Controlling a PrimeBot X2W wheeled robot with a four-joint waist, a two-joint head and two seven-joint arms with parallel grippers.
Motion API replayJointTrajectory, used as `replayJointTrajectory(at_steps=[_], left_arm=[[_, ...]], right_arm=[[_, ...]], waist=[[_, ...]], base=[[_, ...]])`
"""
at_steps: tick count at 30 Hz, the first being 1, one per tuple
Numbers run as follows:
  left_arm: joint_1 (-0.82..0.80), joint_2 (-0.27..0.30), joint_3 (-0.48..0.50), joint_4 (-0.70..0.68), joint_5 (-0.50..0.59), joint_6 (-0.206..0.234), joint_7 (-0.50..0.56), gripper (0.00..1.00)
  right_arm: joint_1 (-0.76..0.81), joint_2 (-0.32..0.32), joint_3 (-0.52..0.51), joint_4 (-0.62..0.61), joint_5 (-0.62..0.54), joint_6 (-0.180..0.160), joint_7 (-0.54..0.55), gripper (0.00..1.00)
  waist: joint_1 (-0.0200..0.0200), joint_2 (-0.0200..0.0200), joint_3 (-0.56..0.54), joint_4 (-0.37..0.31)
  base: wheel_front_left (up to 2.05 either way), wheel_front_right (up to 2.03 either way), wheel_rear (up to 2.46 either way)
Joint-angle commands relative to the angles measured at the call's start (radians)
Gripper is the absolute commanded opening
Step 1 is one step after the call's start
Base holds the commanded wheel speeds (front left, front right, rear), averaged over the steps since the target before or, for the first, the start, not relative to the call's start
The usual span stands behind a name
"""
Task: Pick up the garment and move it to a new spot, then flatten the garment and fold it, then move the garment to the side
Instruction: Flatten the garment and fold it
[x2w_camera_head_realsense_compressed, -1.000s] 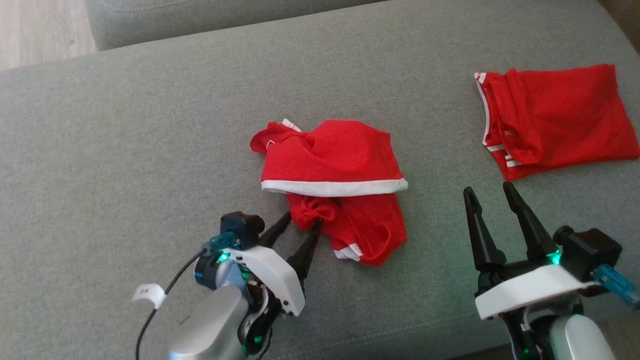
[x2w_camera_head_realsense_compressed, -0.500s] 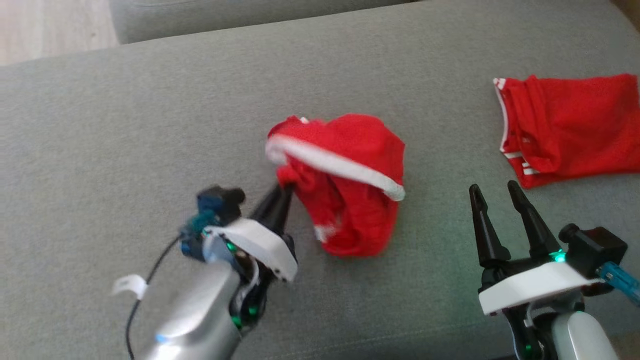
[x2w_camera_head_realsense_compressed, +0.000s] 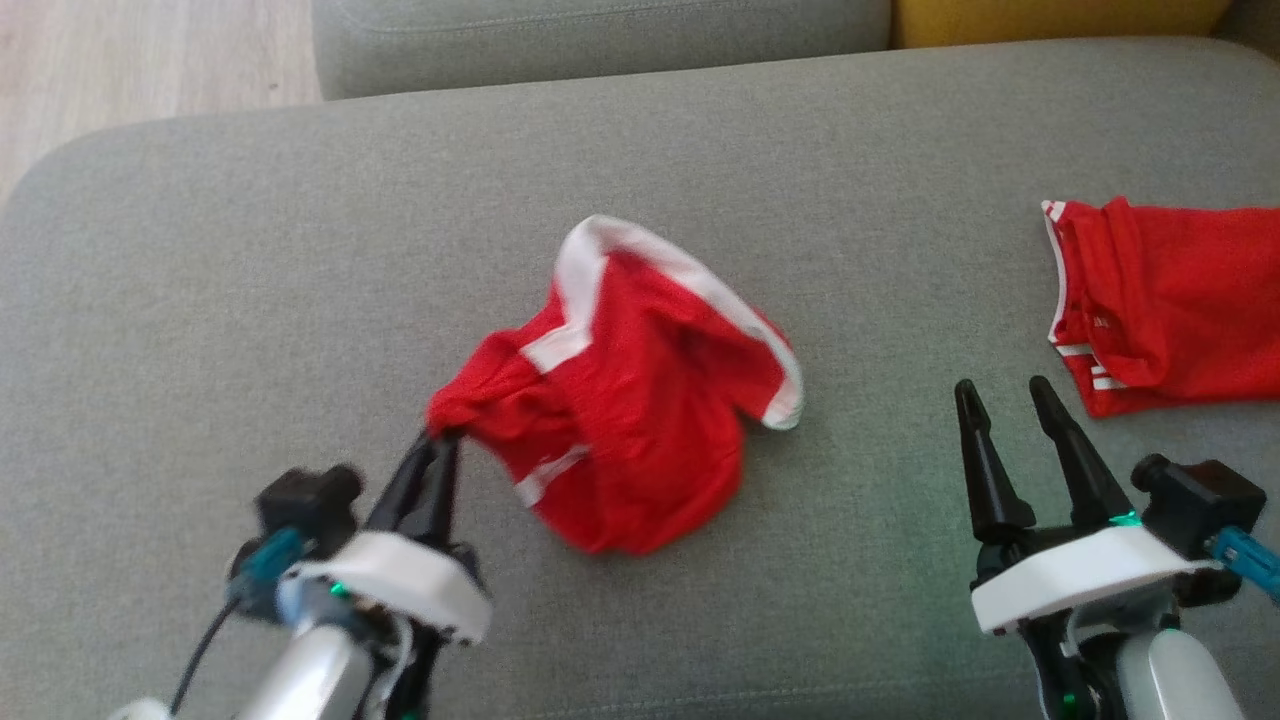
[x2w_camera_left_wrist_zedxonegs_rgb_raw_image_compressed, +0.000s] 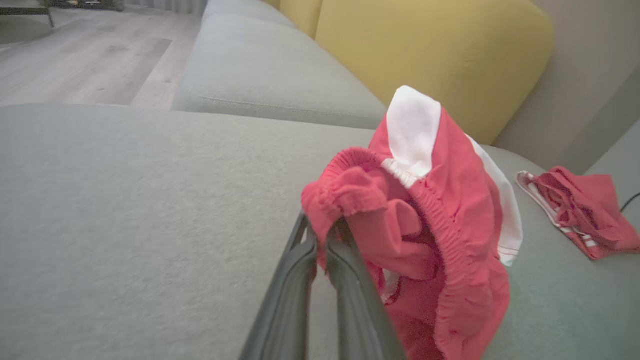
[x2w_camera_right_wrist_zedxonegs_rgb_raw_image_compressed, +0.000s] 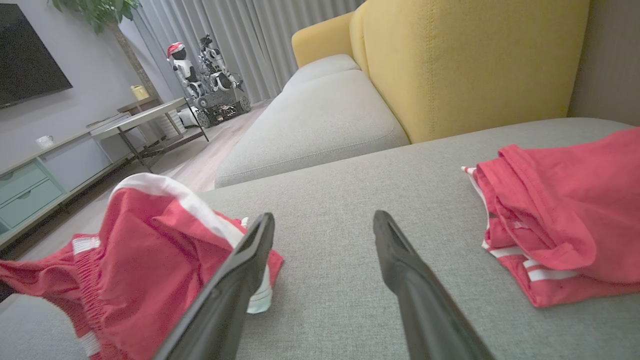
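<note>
I judge this is the pick-up step. My left gripper (x2w_camera_head_realsense_compressed: 438, 445) is clamped on the garment's (x2w_camera_head_realsense_compressed: 630, 420) elastic edge, with the cloth bunched at its two o'clock on the cushion (x2w_camera_head_realsense_compressed: 250, 300). Next I must let it go about where it is. My right gripper (x2w_camera_head_realsense_compressed: 1003, 395) stands apart and empty, the garment at its nine o'clock.
</note>
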Motion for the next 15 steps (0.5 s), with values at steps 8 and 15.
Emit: replayJointTrajectory(at_steps=[8, 15], left_arm=[[0.094, 0.088, 0.123, -0.047, -0.08, 0.049, 0.039, 0.42], [0.103, 0.065, 0.137, 0.021, -0.111, 0.031, 0.011, 1.0]], right_arm=[[-0.004, -0.004, -0.011, -0.028, 0.006, -0.001, 0.02, 1.0], [-0.002, -0.004, -0.017, -0.035, -0.016, -0.001, 0.035, 1.0]], waist=[[0.0, 0.0, -0.016, 0.018], [0.0, 0.0, -0.032, 0.015]], base=[[0.0, 0.0, 0.0], [0.0, 0.0, 0.0]])
